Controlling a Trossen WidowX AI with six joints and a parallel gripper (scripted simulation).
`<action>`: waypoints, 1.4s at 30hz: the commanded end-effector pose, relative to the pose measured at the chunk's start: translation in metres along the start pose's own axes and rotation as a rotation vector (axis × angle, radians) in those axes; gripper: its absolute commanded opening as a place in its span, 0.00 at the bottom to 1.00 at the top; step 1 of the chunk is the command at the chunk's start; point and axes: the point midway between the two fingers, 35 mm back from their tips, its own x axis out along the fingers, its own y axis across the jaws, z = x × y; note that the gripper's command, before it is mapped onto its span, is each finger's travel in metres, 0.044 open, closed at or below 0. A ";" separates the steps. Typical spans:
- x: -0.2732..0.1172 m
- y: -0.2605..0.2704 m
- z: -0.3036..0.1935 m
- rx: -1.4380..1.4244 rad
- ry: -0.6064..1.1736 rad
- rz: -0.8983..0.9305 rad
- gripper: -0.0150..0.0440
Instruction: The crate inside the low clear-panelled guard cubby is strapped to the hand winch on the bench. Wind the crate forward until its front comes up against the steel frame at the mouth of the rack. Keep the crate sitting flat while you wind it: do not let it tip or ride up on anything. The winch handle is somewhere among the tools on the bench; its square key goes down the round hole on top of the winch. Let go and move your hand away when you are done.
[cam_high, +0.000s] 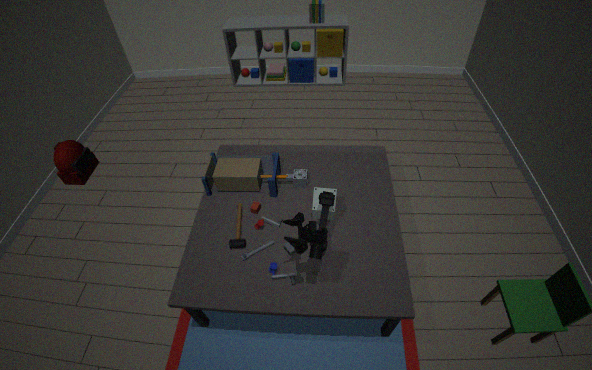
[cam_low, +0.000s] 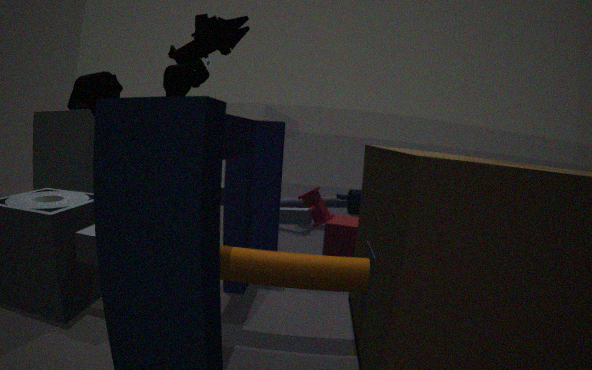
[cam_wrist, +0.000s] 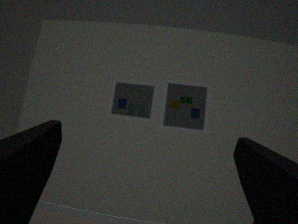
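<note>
Orange strap (cam_high: 272, 176) (cam_low: 300, 270) runs from the front of the tan crate (cam_high: 238, 174) (cam_low: 475, 260) through the blue steel frame (cam_high: 273, 175) (cam_low: 160, 230) towards the winch (cam_high: 300, 174) (cam_low: 35, 255), so that's the setup on the bench (cam_high: 360, 280). The crate's between that frame and the other blue one (cam_high: 209, 175) at the far end, looks like it's sitting flat, and there's a visible gap between its front and the frame at the mouth. Round hole on top of the winch is showing, nothing stuck in it

Gripper (cam_high: 284, 230) (cam_low: 247, 23) (cam_wrist: 150, 139) is spread wide with nothing between the fingers. It's up above the bench, and the wrist cam is basically just staring at a pale wall with two framed pictures (cam_wrist: 132, 100) (cam_wrist: 185, 106) on it lol

As for the tools: hammer (cam_high: 238, 243) with a wooden handle and dark head, long grey wrench (cam_high: 258, 250) lying at a slant near it, one thin grey tool (cam_high: 271, 221) just beside a red spool-shaped thing (cam_high: 259, 224) (cam_low: 316, 206), and another grey one (cam_high: 283, 275) near a small blue block (cam_high: 273, 268). Also a reddish block (cam_high: 255, 207) (cam_low: 341, 235) between the crate and the spool thing. Honestly can't tell which of the grey bits is the winch handle, too small and dark to make out a square key
</note>
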 end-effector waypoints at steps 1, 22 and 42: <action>0.000 -0.001 0.002 -0.001 -0.004 -0.001 0.98; 0.062 -0.172 0.097 -0.506 0.274 -0.153 1.00; 0.105 -0.295 -0.023 -0.959 0.824 0.082 1.00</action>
